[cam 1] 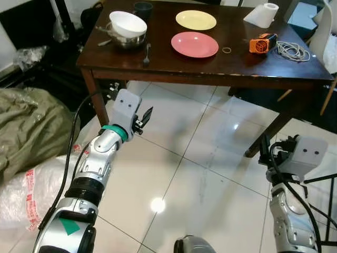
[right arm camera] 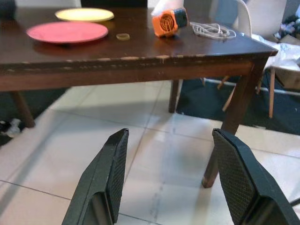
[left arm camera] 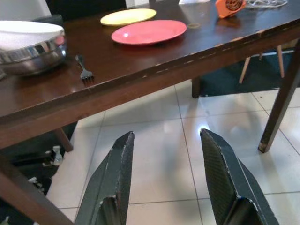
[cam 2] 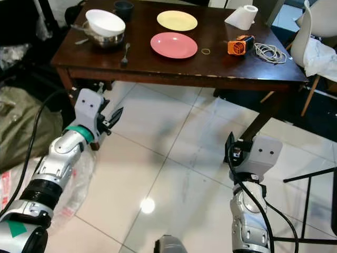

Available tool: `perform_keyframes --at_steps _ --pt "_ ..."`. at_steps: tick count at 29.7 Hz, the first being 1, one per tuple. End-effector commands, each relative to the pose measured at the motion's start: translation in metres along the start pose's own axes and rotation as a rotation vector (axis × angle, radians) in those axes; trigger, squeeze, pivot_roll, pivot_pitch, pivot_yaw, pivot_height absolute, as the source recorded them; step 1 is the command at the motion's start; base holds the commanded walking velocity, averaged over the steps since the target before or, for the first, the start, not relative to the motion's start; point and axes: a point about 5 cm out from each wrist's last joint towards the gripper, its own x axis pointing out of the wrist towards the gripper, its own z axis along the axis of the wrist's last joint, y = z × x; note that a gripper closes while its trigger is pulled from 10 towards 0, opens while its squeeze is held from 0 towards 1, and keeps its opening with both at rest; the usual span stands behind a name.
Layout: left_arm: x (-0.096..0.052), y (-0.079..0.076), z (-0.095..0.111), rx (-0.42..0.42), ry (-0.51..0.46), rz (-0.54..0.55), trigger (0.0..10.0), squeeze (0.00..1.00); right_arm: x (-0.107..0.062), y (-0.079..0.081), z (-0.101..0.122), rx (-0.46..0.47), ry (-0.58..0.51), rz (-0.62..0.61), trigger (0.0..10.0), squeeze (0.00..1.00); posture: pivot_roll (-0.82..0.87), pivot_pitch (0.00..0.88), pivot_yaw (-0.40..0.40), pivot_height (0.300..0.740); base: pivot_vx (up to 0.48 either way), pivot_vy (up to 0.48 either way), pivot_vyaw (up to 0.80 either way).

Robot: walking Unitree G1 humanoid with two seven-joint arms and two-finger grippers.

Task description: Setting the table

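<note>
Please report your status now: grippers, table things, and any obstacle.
Left gripper and right gripper: jaws open, empty, short of the table. Pink plate, yellow plate, fork, white bowl on it. Orange tool, cable at right end.

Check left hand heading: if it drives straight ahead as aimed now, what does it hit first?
Probably the table's front edge. The left hand is open, empty and below tabletop height, aimed level toward that edge, with tiled floor beneath. The fork and pink plate lie beyond. Depth is uncertain.
</note>
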Motion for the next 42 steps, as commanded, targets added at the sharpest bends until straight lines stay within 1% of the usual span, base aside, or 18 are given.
perform_keyframes --at_steps 1,19,29,34,39,42 --pt "-0.0021 -0.0011 -0.0025 0.007 0.007 -0.008 10.0 0.0 0.0008 0.0014 0.0008 0.011 0.001 -0.001 10.0 0.0 0.04 0.025 0.026 0.74 0.48 0.0 0.0" --pt "-0.002 -0.0045 -0.0004 0.012 -0.01 -0.019 10.0 0.0 -0.0012 -0.0026 -0.0011 0.011 0.017 -0.015 10.0 0.0 0.04 0.029 0.025 0.74 0.471 0.0 0.0" --pt "-0.0016 -0.0096 0.0022 0.027 -0.026 -0.042 10.0 0.0 -0.0009 -0.0028 -0.0015 0.011 0.02 -0.016 10.0 0.0 0.04 0.028 0.024 0.74 0.438 0.0 0.0" --pt "-0.0016 -0.01 0.0024 0.027 -0.027 -0.045 10.0 0.0 -0.0008 -0.0029 -0.0015 0.011 0.021 -0.016 10.0 0.0 0.04 0.028 0.024 0.74 0.412 -0.243 0.0" --pt "-0.0016 -0.0101 0.0026 0.024 -0.027 -0.043 10.0 0.0 -0.0006 -0.0031 -0.0015 0.01 0.022 -0.015 10.0 0.0 0.04 0.026 0.023 0.74 0.422 -0.048 0.0" --pt "-0.0014 -0.0093 0.0029 0.004 -0.027 -0.034 10.0 0.0 -0.0004 -0.003 -0.0014 0.009 0.022 -0.014 10.0 0.0 0.04 0.027 0.023 0.74 0.203 0.0 0.0"
